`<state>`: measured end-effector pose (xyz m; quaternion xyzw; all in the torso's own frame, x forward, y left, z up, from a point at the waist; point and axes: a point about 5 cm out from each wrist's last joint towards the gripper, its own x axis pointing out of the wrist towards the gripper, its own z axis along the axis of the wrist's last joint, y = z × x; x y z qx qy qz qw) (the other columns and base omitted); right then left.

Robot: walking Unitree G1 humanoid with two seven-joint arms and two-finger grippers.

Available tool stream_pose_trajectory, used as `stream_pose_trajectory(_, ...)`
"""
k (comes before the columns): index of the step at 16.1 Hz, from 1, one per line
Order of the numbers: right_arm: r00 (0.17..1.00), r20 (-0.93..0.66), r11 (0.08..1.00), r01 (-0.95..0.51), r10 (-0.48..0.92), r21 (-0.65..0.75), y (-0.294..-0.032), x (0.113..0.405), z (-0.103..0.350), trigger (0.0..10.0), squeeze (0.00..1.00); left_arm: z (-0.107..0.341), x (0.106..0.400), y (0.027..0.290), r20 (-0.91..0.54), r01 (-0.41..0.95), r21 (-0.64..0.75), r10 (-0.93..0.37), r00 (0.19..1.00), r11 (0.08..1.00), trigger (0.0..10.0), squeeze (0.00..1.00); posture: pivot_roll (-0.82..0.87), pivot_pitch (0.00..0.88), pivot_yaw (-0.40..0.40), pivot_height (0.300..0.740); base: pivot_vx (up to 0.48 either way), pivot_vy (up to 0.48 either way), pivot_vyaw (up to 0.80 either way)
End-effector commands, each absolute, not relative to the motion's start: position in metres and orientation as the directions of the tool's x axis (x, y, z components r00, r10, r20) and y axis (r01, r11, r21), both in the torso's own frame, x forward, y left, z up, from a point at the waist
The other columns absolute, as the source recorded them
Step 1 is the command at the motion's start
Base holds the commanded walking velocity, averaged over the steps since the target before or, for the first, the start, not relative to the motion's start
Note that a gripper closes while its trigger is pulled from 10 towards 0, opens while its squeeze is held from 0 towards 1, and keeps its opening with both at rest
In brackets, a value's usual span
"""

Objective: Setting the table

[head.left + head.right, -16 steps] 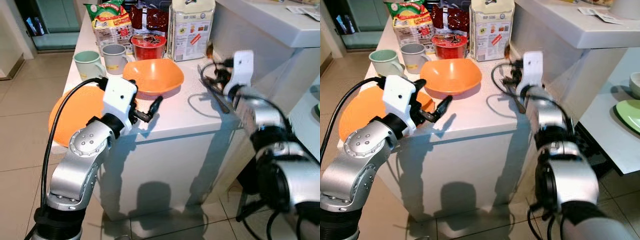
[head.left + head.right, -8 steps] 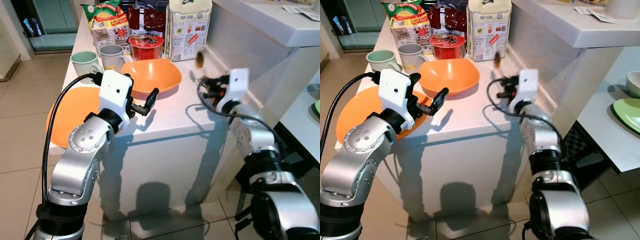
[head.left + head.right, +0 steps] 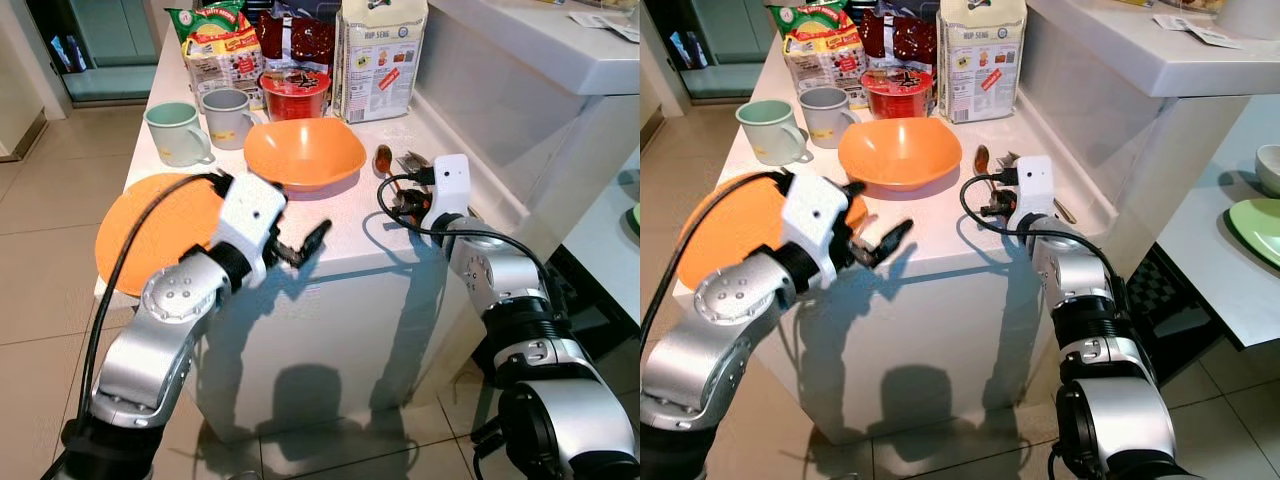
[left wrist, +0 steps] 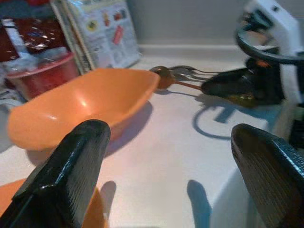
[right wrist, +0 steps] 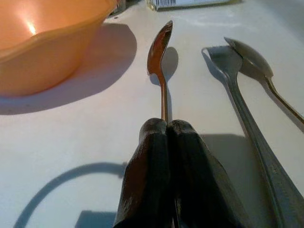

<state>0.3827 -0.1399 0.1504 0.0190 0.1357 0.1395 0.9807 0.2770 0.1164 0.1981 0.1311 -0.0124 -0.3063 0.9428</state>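
Right, the white counter (image 3: 350, 225) carries everything: at its far end stand food packets (image 3: 225, 45) and a tall carton (image 3: 380, 55), then two mugs (image 3: 180, 130), a red tub (image 3: 295, 92), an orange bowl (image 3: 305, 152) in the middle and a flat orange plate (image 3: 150, 235) hanging over the near left edge. Along the right side rises a higher white ledge, and tiled floor lies below. Now the key relation — the right gripper (image 5: 166, 137) is down at the counter with its black fingers pressed together on the handle of a brown spoon (image 5: 159, 47), and that spoon runs straight out ahead of the jaws, its bowl pointing away and lying just beside the orange bowl. A fork (image 5: 237, 90) and a second spoon (image 5: 251, 57) lie alongside, near but apart from the held one. The right arm is plainly the nearer one to the cutlery. The left gripper (image 4: 166, 156) hovers over the counter's near edge — fingers spread wide, nothing between them — facing the orange bowl. My read: the spoon's placing beside the bowl is the step in hand, and any sideways drag would nudge the fork.
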Motion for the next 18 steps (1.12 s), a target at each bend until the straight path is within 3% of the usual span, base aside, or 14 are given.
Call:
stream_pose_trajectory(1,0.917,-0.284,0.960,-0.269,0.280,0.076,-0.140,0.383,0.152,10.0,0.00,0.201,0.273,0.112,-0.058,0.602,0.265,-0.611,0.790,0.753,10.0,0.00,0.05,0.000,-0.003,0.740,0.000,0.000,0.00)
stream_pose_trajectory(2,0.913,-0.289,0.957,-0.275,0.289,0.090,-0.140,0.383,0.152,10.0,0.00,0.201,0.273,0.112,-0.059,0.603,0.266,-0.612,0.789,0.752,10.0,0.00,0.05,0.000,-0.004,0.740,0.000,0.000,0.00)
stream_pose_trajectory(3,0.910,-0.293,0.956,-0.277,0.294,0.101,-0.140,0.383,0.152,10.0,0.09,0.201,0.273,0.112,-0.059,0.604,0.266,-0.613,0.788,0.751,10.0,0.00,0.05,0.000,-0.005,0.740,0.000,0.000,0.00)
stream_pose_trajectory(4,0.910,-0.297,0.957,-0.271,0.290,0.102,-0.141,0.383,0.153,10.0,1.00,0.202,0.274,0.112,-0.058,0.603,0.268,-0.612,0.789,0.752,10.0,0.00,0.05,0.000,-0.004,0.740,0.000,0.000,0.00)
stream_pose_trajectory(11,0.930,-0.287,0.974,-0.216,0.228,0.073,-0.147,0.391,0.166,10.0,1.00,0.205,0.275,0.111,-0.041,0.596,0.263,-0.608,0.793,0.759,10.0,0.00,0.05,0.000,-0.006,0.740,0.000,0.000,0.00)
stream_pose_trajectory(18,0.940,-0.296,0.985,-0.172,0.172,0.026,-0.126,0.413,0.196,10.0,1.00,0.207,0.276,0.112,-0.042,0.598,0.264,-0.610,0.791,0.757,10.0,0.00,0.04,0.000,0.008,0.740,0.000,0.000,0.00)
